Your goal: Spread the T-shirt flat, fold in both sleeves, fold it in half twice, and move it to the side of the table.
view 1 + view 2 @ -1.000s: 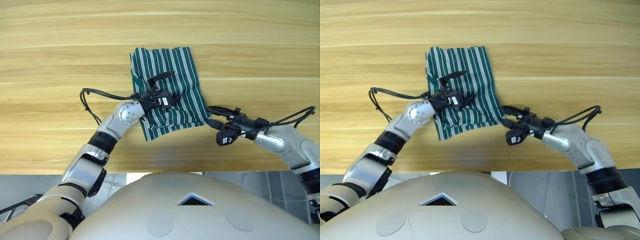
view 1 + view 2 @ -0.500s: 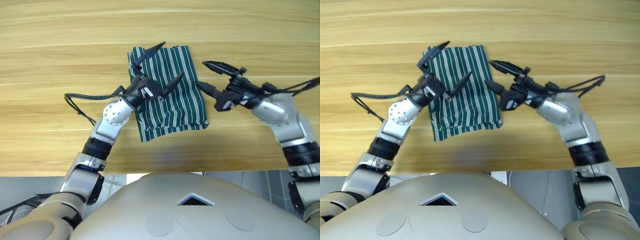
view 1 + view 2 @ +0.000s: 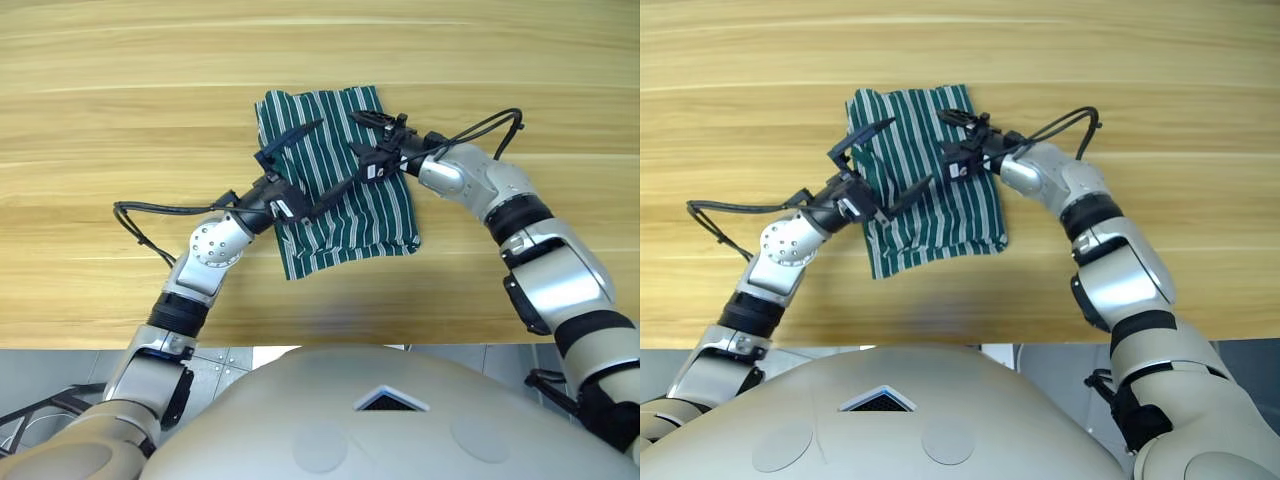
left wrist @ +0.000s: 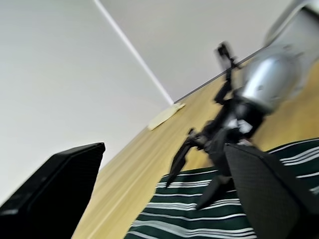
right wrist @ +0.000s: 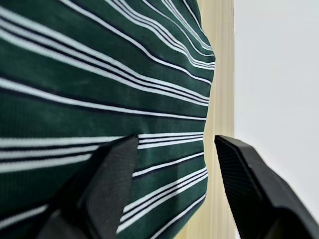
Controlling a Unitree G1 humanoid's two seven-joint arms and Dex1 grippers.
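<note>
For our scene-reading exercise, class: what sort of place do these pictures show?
Probably an indoor lab or test room: a wide wooden table, a plain white wall beyond it, and a single folded striped T-shirt lying on the table.

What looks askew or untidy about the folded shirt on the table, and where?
The shirt lies crooked on the table: its near edge slants across the wood grain, and its far left corner looks slightly bunched.
</note>
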